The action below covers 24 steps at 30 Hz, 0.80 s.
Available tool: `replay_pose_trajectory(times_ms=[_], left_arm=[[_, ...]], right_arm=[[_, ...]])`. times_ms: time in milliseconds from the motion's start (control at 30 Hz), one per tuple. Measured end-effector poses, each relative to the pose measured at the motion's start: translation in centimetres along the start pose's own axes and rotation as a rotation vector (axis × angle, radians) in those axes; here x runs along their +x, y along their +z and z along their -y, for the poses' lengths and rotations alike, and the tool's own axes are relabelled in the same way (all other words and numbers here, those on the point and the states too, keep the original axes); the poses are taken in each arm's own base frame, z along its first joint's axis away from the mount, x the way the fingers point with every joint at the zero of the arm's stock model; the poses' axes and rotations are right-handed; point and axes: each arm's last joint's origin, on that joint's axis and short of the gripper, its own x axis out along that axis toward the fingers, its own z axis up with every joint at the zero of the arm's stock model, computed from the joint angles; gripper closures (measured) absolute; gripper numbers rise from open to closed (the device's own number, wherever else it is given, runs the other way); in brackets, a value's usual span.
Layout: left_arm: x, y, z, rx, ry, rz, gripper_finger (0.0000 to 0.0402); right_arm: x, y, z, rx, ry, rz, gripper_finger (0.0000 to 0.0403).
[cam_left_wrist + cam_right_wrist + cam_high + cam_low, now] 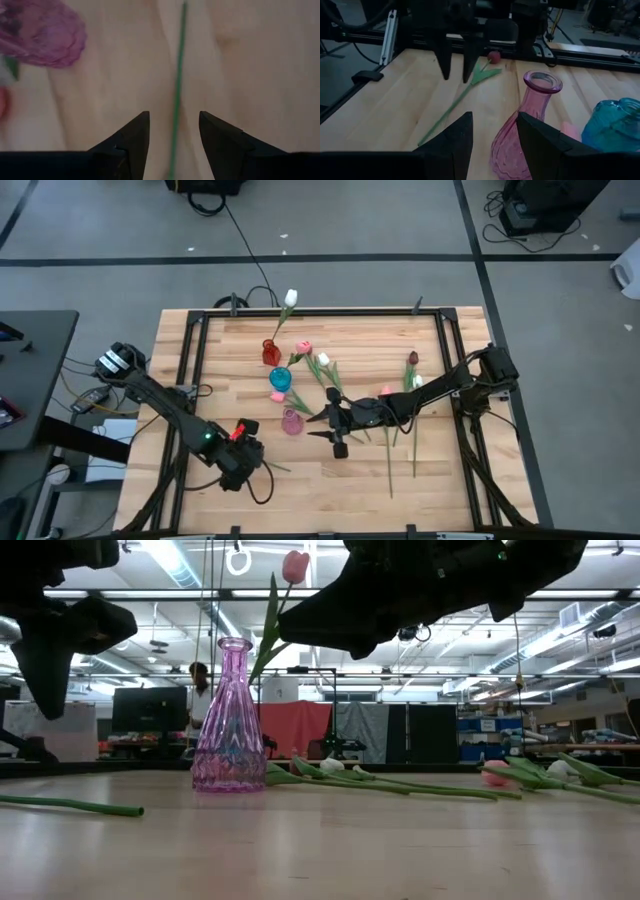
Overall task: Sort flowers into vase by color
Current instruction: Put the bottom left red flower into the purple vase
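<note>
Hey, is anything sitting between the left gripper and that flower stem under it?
Nothing visible. The left gripper hangs open directly over the green stem, which runs between its fingers on bare table. The pink vase stands off to one side.

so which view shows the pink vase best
Low view: the pink vase stands whole and upright in profile. The right wrist view has fingers across it, the high view shows only its top, the left wrist view only part of it.

Both arms low over the table, left gripper (pixel 172 137) and right gripper (pixel 492 137) parted.
</note>
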Motion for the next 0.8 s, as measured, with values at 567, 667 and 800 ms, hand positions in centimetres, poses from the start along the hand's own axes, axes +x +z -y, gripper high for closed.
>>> replay_pose_trajectory(times_ms=[567,667,800], left_arm=[[2.2,-3.0,-0.4,-0.048,-0.020,-0.116,0.0225],[2.8,-4.1,-0.5,-0.082,-0.046,-0.167,0.0225],[3.4,-4.9,-0.7,-0.105,-0.036,-0.188,0.0227]], right_arm=[[0.0,-0.2,0.0,-0.002,-0.001,-0.017,0.0238],[0.0,-0.2,0.0,-0.002,-0.002,-0.017,0.0238],[0.0,-0.1,0.2,-0.001,-0.007,-0.016,0.0238]])
